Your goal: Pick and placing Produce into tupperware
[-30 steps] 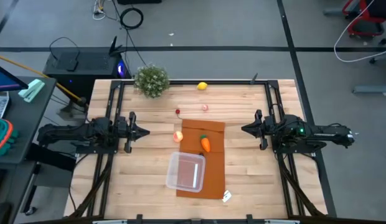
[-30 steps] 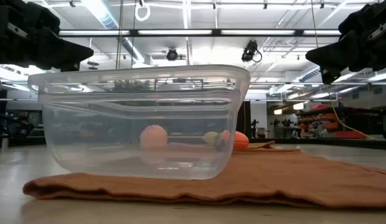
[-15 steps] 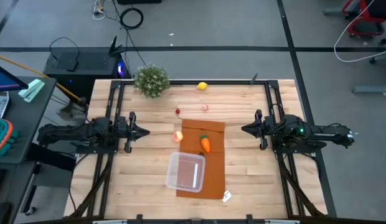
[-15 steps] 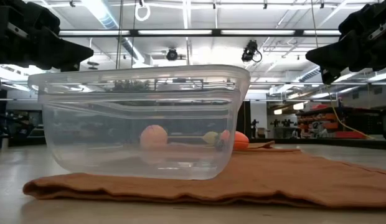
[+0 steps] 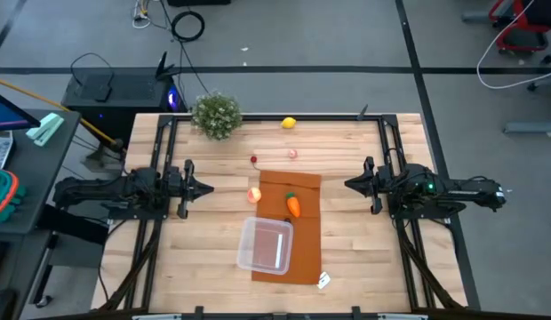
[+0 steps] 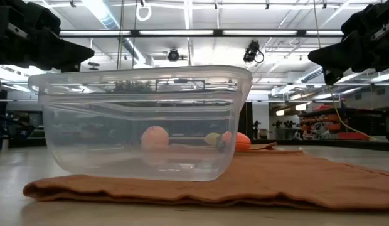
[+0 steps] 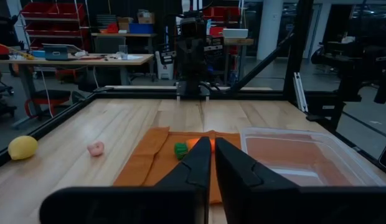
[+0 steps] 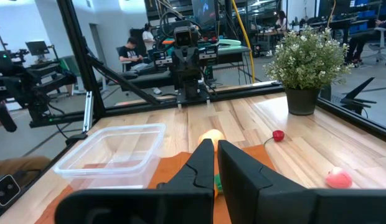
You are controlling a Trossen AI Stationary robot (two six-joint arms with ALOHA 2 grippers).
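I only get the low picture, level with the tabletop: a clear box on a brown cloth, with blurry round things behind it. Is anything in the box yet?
Observer: No. Seen from above, the tupperware is empty.
Operator: So what is the orange blob behind it?
Observer: A carrot with a green top, lying on the mat, apart from the box.
Operator: And the dark shapes in my top corners?
Observer: The two arms. The left gripper and the right gripper face each other from opposite sides, both shut and holding nothing.
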